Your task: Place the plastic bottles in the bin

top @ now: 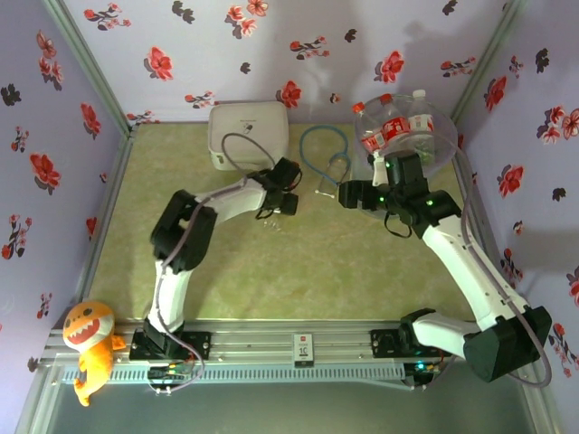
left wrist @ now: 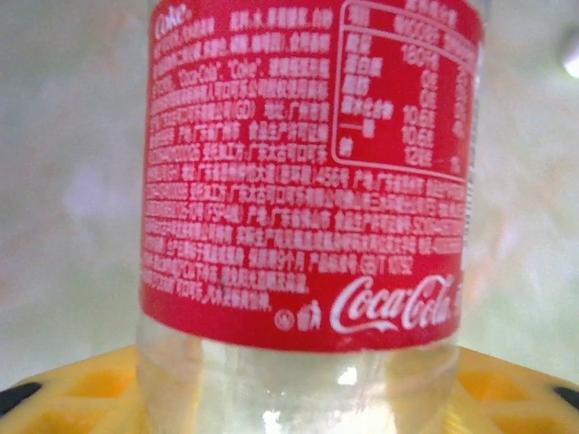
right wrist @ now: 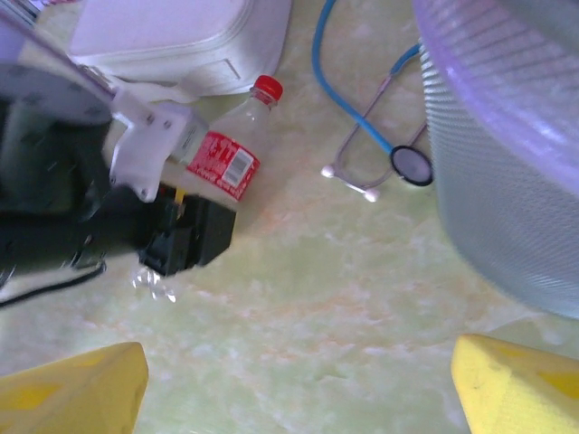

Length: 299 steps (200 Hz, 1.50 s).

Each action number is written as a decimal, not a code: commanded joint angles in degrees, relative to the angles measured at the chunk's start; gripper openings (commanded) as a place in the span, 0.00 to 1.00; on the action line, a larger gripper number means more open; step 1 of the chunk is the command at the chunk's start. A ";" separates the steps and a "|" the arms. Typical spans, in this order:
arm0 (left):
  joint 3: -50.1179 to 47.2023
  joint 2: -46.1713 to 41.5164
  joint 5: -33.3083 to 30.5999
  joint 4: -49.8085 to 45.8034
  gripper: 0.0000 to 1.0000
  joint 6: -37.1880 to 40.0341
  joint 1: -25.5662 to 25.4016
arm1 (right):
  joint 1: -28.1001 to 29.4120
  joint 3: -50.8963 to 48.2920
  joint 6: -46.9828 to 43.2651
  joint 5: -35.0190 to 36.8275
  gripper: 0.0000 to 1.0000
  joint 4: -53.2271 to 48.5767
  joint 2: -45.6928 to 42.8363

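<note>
Left wrist view sits so close that the bottle [left wrist: 308, 181] is cut off above its red Coca-Cola label and below its clear base. The yellow fingers [left wrist: 81, 389] of the left hand show as slivers on either side of that base, closing around it but not yet gripping the bottle. From the right wrist the same bottle [right wrist: 226, 154] lies on its side, red cap toward the white case [right wrist: 172, 36], with its lower half hidden inside the black left hand [right wrist: 185, 231]. From above, the left hand [top: 285, 192] covers the bottle, and I cannot make it out there. The right hand [right wrist: 294, 384] stands wide, with bare worktop [right wrist: 344, 298] between its yellow tips. In the top view the right hand [top: 348, 193] is just beside the left one, between it and the bin [top: 439, 149]. The bin stands in the far right corner against the floral walls [top: 271, 45] and holds several bottles [top: 389, 127] with red and white caps; its ribbed side [right wrist: 507, 154] runs off the edge of the right wrist view. A blue stethoscope [top: 326, 154] lies on the worktop between case and bin, near both hands. The near half of the worktop [top: 298, 271] is open. An orange plush toy [top: 86, 348] sits at the near left corner by the rail.
</note>
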 commanded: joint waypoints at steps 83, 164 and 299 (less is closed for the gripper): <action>-35.38 -21.03 28.32 60.92 0.49 0.35 2.13 | 12.18 -3.65 26.93 1.97 0.83 30.30 9.55; -35.79 -23.34 30.62 61.99 0.47 2.34 0.02 | 12.53 -0.37 26.64 4.71 0.79 33.26 18.80; -34.41 -26.06 27.04 58.82 0.69 2.61 -1.17 | 11.11 1.46 27.12 2.14 0.45 32.60 21.74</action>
